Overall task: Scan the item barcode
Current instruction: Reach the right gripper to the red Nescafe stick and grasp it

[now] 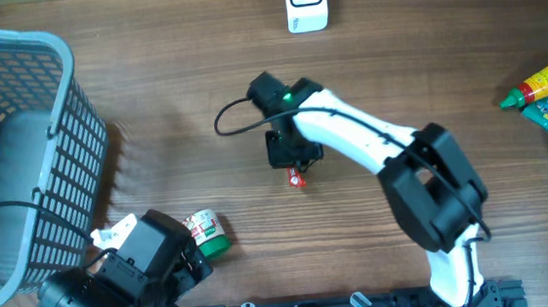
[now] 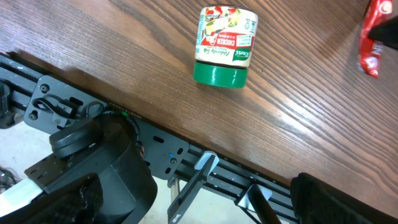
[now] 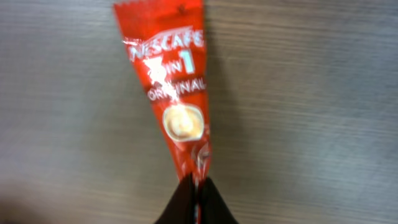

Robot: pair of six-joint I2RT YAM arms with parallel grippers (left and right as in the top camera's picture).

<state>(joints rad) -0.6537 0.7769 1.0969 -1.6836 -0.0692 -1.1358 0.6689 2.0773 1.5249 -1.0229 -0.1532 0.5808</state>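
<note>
**Overhead view.** The right gripper [image 1: 295,162] stands over the middle of the bench [image 1: 423,53], pointed down at the red coffee sachet [image 1: 297,177]. The white scanner [image 1: 306,2] sits at the far edge, well apart. The sachet has to be carried there, which I judge explains a grip at one end. The left gripper [image 1: 186,260] is parked near the green-lidded jar [image 1: 207,233], beside the grey basket [image 1: 55,112] and clear of the work.

**Left wrist view.** The jar lies on its side, and its label reads "CHICKEN". The left fingers show here; they stand wide apart and hold nothing.

**Right wrist view.** The dark fingers [image 3: 217,208] are pinched on the sachet's narrow lower end, leaving the printed face uncovered. The print reads "NESCAFE", "in1", "ORIGINAL". No barcode shows on this face.
</note>
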